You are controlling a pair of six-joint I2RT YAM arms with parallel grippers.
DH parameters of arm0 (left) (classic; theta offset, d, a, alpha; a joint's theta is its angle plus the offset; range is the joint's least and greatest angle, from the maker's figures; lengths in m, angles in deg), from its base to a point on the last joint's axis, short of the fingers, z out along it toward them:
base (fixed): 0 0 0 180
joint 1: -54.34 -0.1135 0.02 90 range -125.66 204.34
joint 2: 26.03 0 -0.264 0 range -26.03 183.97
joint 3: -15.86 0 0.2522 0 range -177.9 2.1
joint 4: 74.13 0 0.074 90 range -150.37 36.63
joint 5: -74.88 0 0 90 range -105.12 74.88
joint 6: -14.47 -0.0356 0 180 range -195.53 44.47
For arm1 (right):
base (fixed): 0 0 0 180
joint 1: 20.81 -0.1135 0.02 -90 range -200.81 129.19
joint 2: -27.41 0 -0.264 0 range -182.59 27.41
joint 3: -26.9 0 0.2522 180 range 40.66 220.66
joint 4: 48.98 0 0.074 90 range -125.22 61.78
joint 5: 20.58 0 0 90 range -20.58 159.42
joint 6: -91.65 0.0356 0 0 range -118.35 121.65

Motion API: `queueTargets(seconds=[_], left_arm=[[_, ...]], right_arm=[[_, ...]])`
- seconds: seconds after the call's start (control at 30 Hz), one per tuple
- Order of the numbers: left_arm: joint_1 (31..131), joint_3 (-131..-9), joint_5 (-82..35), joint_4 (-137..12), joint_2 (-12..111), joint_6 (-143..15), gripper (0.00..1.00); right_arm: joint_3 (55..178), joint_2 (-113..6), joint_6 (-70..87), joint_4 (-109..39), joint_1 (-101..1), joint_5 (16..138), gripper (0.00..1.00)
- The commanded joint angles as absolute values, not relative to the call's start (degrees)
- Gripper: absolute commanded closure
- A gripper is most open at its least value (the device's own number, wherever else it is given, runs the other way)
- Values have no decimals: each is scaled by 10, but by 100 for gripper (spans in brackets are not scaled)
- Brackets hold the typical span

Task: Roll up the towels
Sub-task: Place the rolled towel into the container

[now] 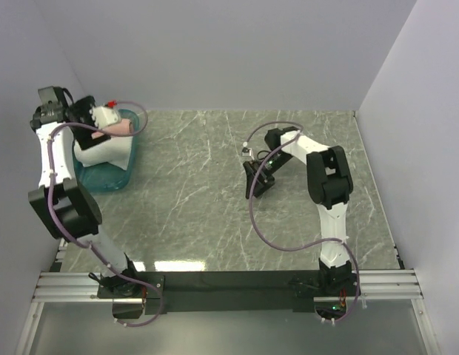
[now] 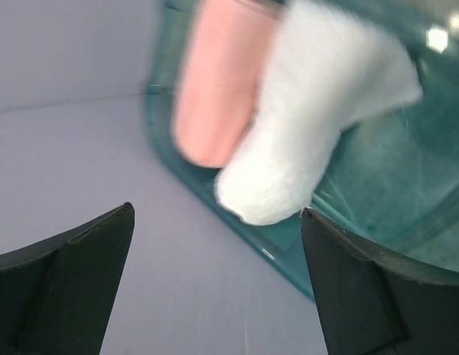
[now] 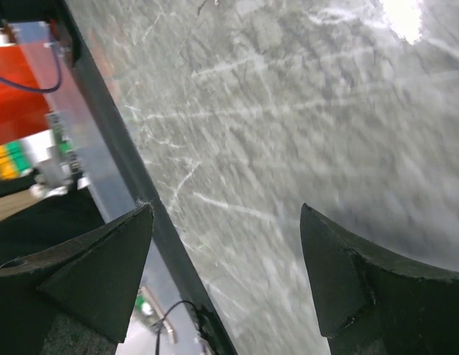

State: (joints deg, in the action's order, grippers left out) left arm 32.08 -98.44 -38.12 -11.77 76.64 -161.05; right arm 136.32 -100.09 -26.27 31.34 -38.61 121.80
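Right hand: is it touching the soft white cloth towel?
Apart. Top view shows the right hand mid-table, the white towel far off in the teal plastic tray.

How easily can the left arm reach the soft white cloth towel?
Probably yes: the left pincer is open just in front of the soft white cloth towel, with nothing between them.

White towel (image 2: 311, 111) fuzzy cloth — tray (image 2: 385, 185) glossy translucent plastic — table (image 1: 207, 192) polished, marble-look
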Motion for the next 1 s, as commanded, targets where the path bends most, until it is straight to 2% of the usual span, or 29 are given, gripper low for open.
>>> queueTargets(seconds=[0.0,0.2,0.4,0.47,0.7,0.83,0.97], left_arm=[[372,-1002,-322,-145,696,-1366,0],[500,-965,-243,-155,629,-1151,1],[594,-898,-309,-193,578,-946,1],[605,-871,-347,-204,577,-885,0],[639,-757,-385,-218,566,-843,1],[644,-664,-361,-254,525,-834,1],[644,-644,-337,-253,499,-835,1]], right_arm=[[1351,-903,-255,279,-365,1183,14],[1277,-755,-183,203,-301,1137,14],[1143,-579,-114,76,-214,1067,11],[1113,-537,-115,55,-212,1033,9],[983,-453,-124,28,-211,991,10],[935,-403,-119,1,-211,980,11],[918,-381,-122,5,-212,978,11]])
